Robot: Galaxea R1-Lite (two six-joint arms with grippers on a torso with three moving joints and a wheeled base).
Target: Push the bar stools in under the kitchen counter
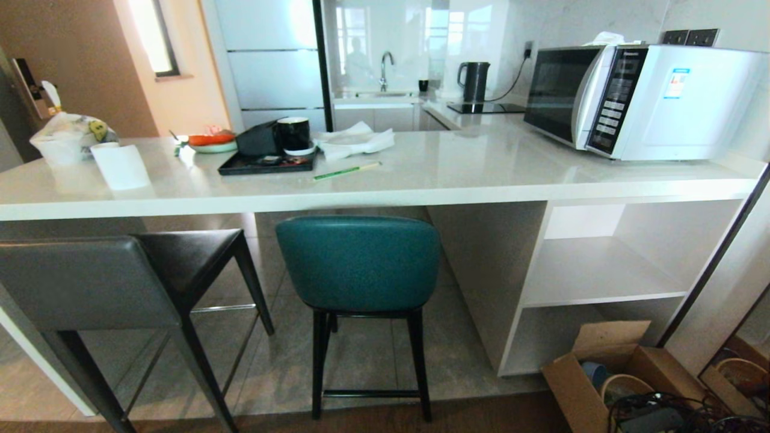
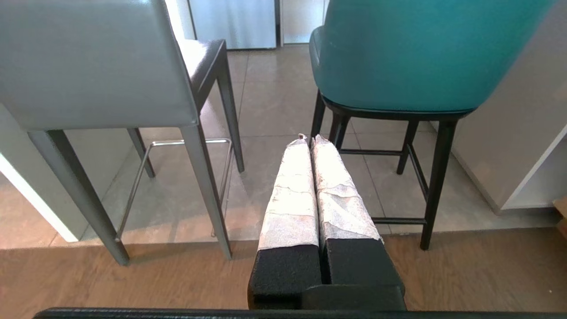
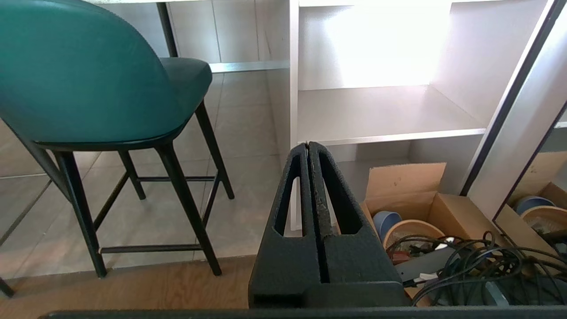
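Head view: teal stool (image 1: 358, 263), grey stool (image 1: 90, 282) outside counter (image 1: 421, 180).

Both grippers' jaws pressed together.

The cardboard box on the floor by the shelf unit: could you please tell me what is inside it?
The cardboard box holds a blue bowl, a tan bowl and tangled black cables. Whatever lies beneath the cables is covered.

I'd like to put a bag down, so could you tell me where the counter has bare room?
The kitchen counter is bare between the green pencil and the microwave, and along its front edge. The left end is crowded: paper roll, white bag, plate, black tray, napkins.
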